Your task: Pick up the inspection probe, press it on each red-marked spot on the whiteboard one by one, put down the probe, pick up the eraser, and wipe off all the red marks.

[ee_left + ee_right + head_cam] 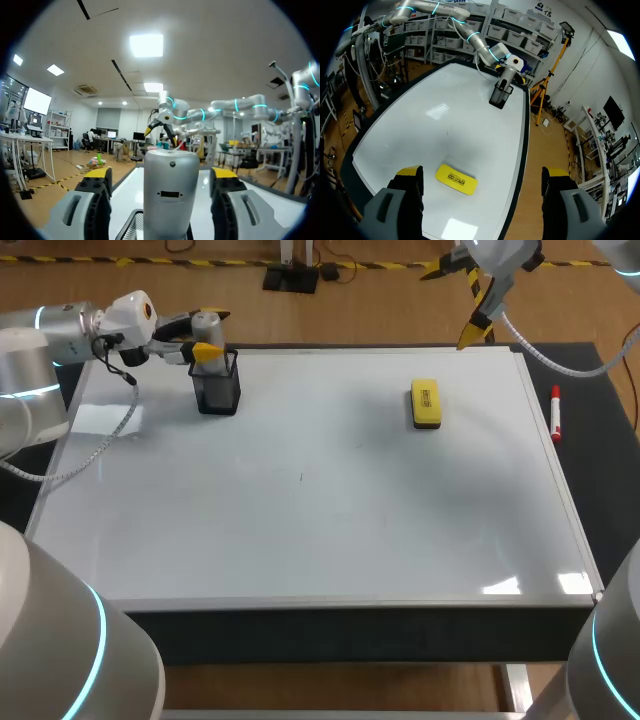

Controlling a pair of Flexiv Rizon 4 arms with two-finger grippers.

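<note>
The silver inspection probe (209, 336) stands upright in a black mesh holder (218, 392) at the whiteboard's (320, 510) far left. My left gripper (208, 333) straddles the probe's top with a gap on each side, so it is open. In the left wrist view the probe (171, 190) rises between the fingers (95, 192) without touching them. The yellow eraser (426, 404) lies flat at the far right of the board. My right gripper (463, 305) hangs open above the far edge, with the eraser (456, 179) below it. No red marks show on the board.
A red-capped marker (555, 412) lies on the dark table beside the board's right edge. A small dark speck (300, 477) sits near the board's middle. The left arm's white cable (105, 440) droops over the board's left side.
</note>
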